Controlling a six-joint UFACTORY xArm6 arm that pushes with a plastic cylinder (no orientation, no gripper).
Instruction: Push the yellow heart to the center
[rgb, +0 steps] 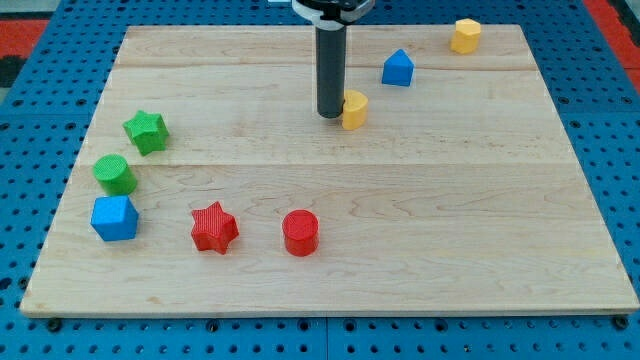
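A pale wooden tabletop (420, 230) lies on a blue pegboard. Nearest the view's bottom, well below-left of my tip (329, 116), sit a red plastic cylinder (300, 232), a red star (214, 227) and a blue cube (113, 217). The rod carries no jaws. The small yellow plastic heart (354, 109) touches my tip on the view's right. Beyond stand a blue house-shaped block (398, 68) and a yellow hexagonal block (465, 35).

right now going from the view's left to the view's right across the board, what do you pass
blue cube → green cylinder → green star → red star → red cylinder → my tip, touching the left side of the yellow heart → blue block → yellow block
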